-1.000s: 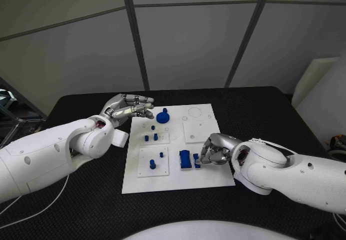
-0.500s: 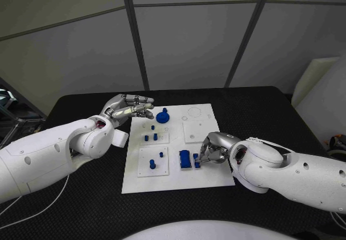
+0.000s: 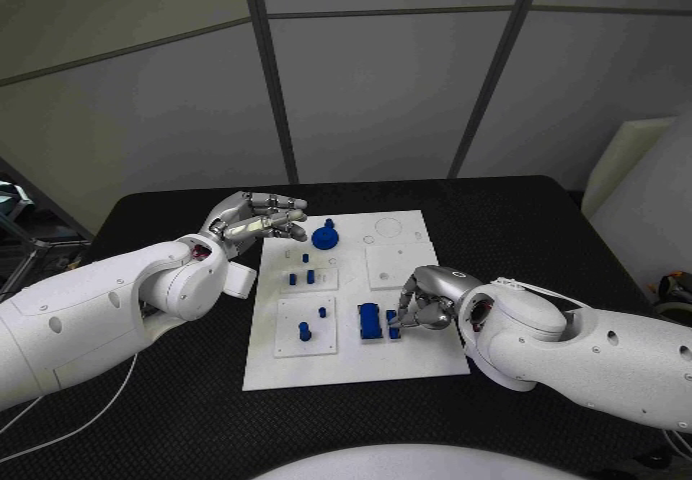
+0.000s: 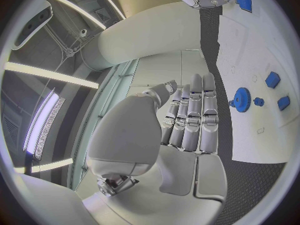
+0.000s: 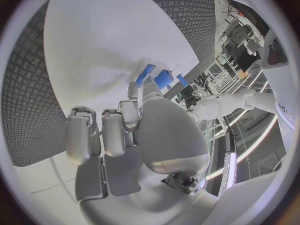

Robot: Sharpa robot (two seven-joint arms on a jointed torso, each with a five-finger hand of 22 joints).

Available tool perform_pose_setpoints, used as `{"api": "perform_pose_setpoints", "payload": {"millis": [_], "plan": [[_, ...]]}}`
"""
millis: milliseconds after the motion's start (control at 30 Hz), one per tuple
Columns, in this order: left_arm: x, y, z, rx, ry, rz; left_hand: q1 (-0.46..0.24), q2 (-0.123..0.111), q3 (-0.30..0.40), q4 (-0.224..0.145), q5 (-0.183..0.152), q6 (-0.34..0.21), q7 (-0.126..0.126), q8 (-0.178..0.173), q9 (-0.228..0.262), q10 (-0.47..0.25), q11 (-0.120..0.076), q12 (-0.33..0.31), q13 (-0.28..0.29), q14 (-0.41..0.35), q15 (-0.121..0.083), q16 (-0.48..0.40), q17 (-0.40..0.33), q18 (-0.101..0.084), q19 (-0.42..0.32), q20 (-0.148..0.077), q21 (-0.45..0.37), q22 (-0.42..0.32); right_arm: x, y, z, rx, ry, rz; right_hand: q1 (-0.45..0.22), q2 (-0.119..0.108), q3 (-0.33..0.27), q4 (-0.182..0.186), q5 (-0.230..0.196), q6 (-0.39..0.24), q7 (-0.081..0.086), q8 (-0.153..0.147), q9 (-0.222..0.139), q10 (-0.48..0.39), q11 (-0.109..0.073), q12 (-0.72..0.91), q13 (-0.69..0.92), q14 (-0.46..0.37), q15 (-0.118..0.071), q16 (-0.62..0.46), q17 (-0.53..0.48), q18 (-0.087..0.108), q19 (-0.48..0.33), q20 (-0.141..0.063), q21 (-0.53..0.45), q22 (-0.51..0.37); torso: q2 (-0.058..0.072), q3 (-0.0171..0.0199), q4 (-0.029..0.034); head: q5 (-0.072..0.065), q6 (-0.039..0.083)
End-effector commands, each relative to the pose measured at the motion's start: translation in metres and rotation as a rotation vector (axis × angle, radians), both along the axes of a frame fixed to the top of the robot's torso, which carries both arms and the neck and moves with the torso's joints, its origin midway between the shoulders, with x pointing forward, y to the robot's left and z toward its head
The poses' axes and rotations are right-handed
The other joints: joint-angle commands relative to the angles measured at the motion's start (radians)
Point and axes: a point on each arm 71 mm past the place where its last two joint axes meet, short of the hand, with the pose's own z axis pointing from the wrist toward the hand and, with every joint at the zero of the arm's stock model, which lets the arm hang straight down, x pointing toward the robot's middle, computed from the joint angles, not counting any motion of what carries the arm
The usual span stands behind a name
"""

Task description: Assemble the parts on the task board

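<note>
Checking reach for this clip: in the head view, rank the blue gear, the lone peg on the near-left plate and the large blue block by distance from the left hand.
From the left hand:
1. Blue gear, beside its fingertips, at the board's far end.
2. Lone peg, on the near-left plate.
3. Large blue block, near side, by the right hand.

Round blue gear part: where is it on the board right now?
In the head view, the round blue gear part sits near the white task board's far left corner, just beside the left robot hand's fingertips.

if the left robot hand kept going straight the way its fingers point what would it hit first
Probably the blue gear at the far end of the task board: the left robot hand has its fingers stretched toward it, though it may hover higher and pass over.
</note>
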Motion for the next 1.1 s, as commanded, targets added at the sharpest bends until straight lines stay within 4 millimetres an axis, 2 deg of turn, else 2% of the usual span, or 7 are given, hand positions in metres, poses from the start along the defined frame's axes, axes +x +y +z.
{"api": "perform_pose_setpoints", "payload": {"millis": [33,167,433,633,833,967,1100], "plan": [[0.000,-0.001,0.001,-0.010,-0.008,-0.006,-0.007,0.006,-0.004,-0.001,-0.003,-0.002,0.007,0.003,-0.001,0.000,0.002,-0.005,-0.001,0.008,0.002,-0.004,0.001,-0.013,0.007,-0.003,-0.005,-0.001,0.000,0.000,0.006,0.076,-0.053,0.000,0.011,0.004,-0.005,0.000,0.030,-0.014,0.002,-0.003,0.000,-0.011,-0.002,-0.024,-0.029,0.056,-0.003,-0.013,-0.003,-0.002,0.006,-0.003,-0.012,0.163,-0.001,-0.0004,-0.0014,0.000,0.005],[0.001,0.001,0.000,-0.009,-0.010,-0.001,-0.007,0.006,-0.004,-0.001,-0.003,-0.002,0.007,0.003,-0.001,0.000,0.002,-0.005,-0.001,0.008,0.002,-0.004,0.001,-0.013,0.007,-0.003,-0.005,-0.001,0.000,-0.003,0.009,0.193,-0.039,-0.013,0.016,0.004,-0.007,0.010,0.090,-0.043,0.015,-0.019,-0.006,-0.040,0.008,-0.088,-0.070,0.045,0.004,-0.046,-0.049,0.010,-0.031,0.003,-0.057,0.127,-0.005,-0.0021,-0.0023,-0.001,0.015],[0.008,0.006,-0.004,-0.001,-0.015,0.028,-0.007,0.006,-0.005,-0.001,-0.004,-0.003,0.007,0.003,-0.001,0.000,0.002,-0.005,-0.001,0.009,0.002,-0.005,0.001,-0.013,0.007,-0.003,-0.005,-0.002,0.024,-0.027,0.012,0.452,0.035,-0.069,0.047,0.017,0.003,0.015,0.106,-0.083,0.038,-0.058,-0.025,-0.119,0.027,-0.267,-0.192,0.014,0.021,-0.141,-0.167,0.042,-0.122,0.017,-0.174,0.034,-0.037,-0.0117,-0.0098,0.024,0.028],[0.016,0.009,-0.009,-0.003,-0.012,0.062,-0.007,0.007,-0.005,-0.001,-0.003,-0.002,0.007,0.003,-0.001,0.001,0.002,-0.005,-0.001,0.010,0.002,-0.005,0.002,-0.013,0.008,-0.003,-0.006,-0.003,0.058,-0.045,0.014,0.729,0.053,-0.134,0.144,0.031,0.058,-0.002,0.080,-0.133,0.082,-0.133,-0.065,-0.307,0.068,-0.669,-0.495,-0.178,0.057,-0.636,-0.665,0.141,-0.477,0.048,-0.676,-0.346,-0.077,-0.0240,-0.0179,0.042,0.039],[0.021,0.015,-0.016,-0.011,-0.003,0.110,-0.006,0.009,-0.005,-0.001,-0.004,0.000,0.006,0.005,0.000,0.003,0.001,-0.004,-0.001,0.011,0.001,-0.008,0.002,-0.013,0.008,-0.003,-0.007,-0.005,0.086,-0.053,0.006,0.899,0.052,-0.191,0.206,0.017,0.106,0.031,0.066,-0.149,0.134,-0.208,-0.121,-0.335,0.114,-0.896,-0.763,-0.334,0.129,-0.949,-0.821,0.130,-0.603,0.102,-0.895,-0.487,-0.095,-0.0260,-0.0265,0.048,0.059],[0.026,0.019,-0.021,-0.062,0.019,0.166,-0.014,0.008,-0.008,0.005,-0.004,0.004,0.004,0.008,0.001,0.007,0.001,-0.004,-0.001,0.000,0.006,-0.025,0.000,-0.016,-0.005,0.001,-0.017,-0.016,0.106,-0.056,-0.004,0.984,0.058,-0.234,0.209,-0.003,0.129,0.065,0.053,-0.137,0.141,-0.255,-0.165,-0.309,0.147,-0.991,-0.930,-0.359,0.161,-1.113,-0.931,0.134,-0.623,0.141,-1.018,-0.584,-0.106,-0.0263,-0.0271,0.038,0.073],[0.031,0.024,-0.023,-0.125,0.023,0.232,-0.090,-0.019,-0.049,0.063,-0.004,-0.019,0.005,0.000,-0.002,-0.031,0.018,-0.032,-0.006,-0.127,0.057,-0.125,-0.033,-0.038,-0.123,0.043,-0.087,-0.068,0.124,-0.057,-0.012,1.058,0.061,-0.276,0.193,-0.011,0.164,0.067,0.053,-0.118,0.150,-0.295,-0.212,-0.288,0.161,-1.048,-1.069,-0.352,0.175,-1.227,-1.020,0.144,-0.601,0.170,-1.116,-0.674,-0.102,-0.0264,-0.0291,0.029,0.095]]}}
